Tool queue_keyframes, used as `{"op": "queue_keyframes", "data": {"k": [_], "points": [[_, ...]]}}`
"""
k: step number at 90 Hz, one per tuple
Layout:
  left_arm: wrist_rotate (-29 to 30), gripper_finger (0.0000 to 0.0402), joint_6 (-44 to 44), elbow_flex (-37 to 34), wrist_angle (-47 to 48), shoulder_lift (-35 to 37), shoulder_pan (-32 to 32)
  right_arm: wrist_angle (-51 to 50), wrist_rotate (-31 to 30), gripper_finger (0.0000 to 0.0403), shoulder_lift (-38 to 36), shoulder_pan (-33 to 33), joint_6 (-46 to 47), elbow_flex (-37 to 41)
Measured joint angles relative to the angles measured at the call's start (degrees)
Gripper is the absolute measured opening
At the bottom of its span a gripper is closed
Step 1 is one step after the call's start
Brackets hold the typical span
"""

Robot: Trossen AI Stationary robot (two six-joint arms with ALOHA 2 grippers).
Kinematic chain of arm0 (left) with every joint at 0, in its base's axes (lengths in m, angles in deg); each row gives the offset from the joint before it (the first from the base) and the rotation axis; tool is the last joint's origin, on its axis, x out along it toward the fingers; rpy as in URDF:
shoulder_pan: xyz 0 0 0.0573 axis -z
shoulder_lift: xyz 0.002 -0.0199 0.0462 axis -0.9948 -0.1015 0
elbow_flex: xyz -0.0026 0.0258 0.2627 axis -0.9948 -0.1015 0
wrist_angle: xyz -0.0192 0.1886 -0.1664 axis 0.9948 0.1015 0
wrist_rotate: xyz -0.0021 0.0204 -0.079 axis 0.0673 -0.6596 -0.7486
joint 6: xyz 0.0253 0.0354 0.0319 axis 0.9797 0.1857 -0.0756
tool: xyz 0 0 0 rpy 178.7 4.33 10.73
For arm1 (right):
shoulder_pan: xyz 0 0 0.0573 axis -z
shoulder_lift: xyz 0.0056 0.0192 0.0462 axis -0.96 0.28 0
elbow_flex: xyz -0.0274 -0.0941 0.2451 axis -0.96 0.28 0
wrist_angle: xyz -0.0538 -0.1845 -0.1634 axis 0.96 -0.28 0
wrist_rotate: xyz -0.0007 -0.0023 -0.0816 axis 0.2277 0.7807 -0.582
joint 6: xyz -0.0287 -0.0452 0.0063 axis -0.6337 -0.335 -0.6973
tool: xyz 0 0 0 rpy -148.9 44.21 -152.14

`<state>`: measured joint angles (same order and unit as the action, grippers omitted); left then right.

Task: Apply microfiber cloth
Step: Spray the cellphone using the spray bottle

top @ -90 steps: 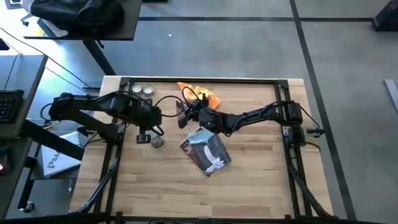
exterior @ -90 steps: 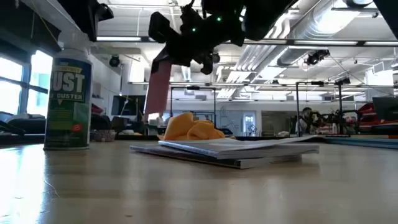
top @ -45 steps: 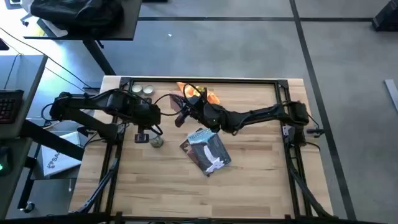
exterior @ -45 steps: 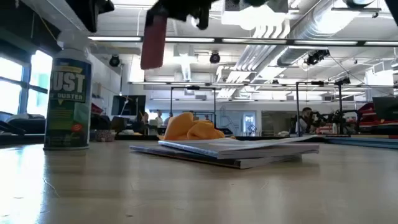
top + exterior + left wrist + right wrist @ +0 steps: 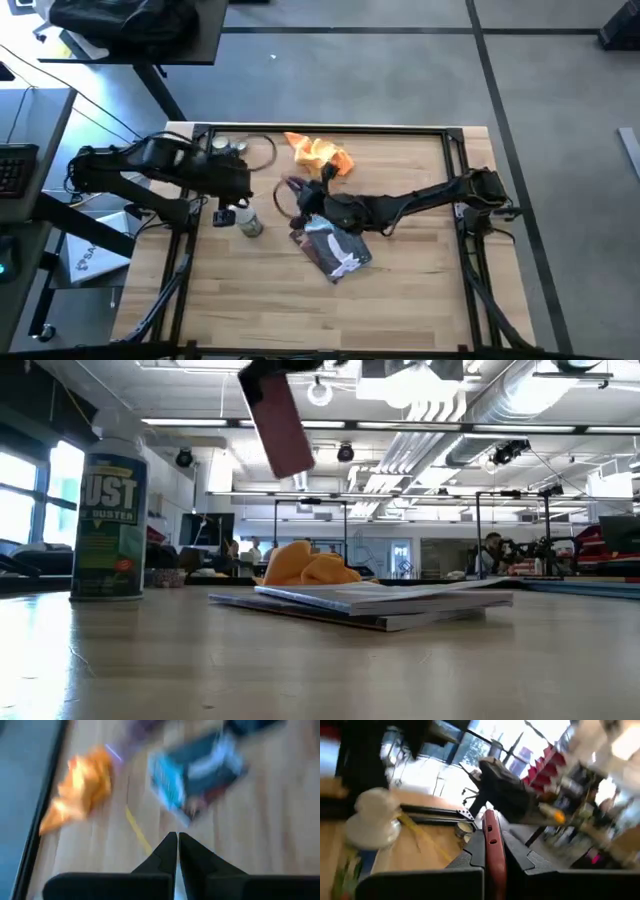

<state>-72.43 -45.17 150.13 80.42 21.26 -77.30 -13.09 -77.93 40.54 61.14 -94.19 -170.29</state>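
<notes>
I see the microfiber cloth (image 5: 320,154) lying crumpled at the counter's (image 5: 420,300) far edge, just behind the blue-grey packet (image 5: 333,248). My right hand (image 5: 492,851) is clamped on a dark red phone (image 5: 277,422), raised above the packet. My left hand (image 5: 177,851) is closed and empty, beside the duster can (image 5: 112,520).

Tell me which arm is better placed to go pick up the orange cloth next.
Left, probably. The left claw is shut on nothing and its wrist view faces the microfiber cloth lying free at the table's far edge. The right claw is nearer but shut on a red-edged phone, held in the air.
</notes>
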Motion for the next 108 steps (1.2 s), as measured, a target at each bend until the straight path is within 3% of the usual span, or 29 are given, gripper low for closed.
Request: {"op": "queue_keyframes", "data": {"k": [20, 36, 59, 71, 80, 108], "points": [[0.10, 0.0007, -5.33, -5.16, -10.84, 5.20, -0.60, -1.51, -2.25, 0.0000, 0.00, -5.51, -23.57, 0.00], [-2.61, 0.0057, -9.73, -10.20, -15.94, 4.34, -3.59, -2.48, -2.46, 0.0000, 0.00, -8.77, -37.63, 0.00], [-15.49, 0.0136, -8.95, -11.90, -23.62, -0.51, -10.91, -2.83, -1.21, 0.0000, 3.52, -11.87, -59.60, 0.00], [-23.16, 0.0161, -8.88, -11.90, -24.25, -1.99, -15.76, 1.30, -6.08, 0.0000, 6.87, -13.20, -71.58, 0.02], [-28.67, 0.0174, -8.90, -11.90, -25.20, -2.88, -18.72, 5.20, -6.64, 0.0000, 8.21, -14.09, -76.54, 0.02], [-44.97, 0.0188, -14.38, -11.90, -35.46, -7.44, -22.56, 6.58, -7.82, 0.0000, 8.61, -14.45, -78.22, 0.02]]}}
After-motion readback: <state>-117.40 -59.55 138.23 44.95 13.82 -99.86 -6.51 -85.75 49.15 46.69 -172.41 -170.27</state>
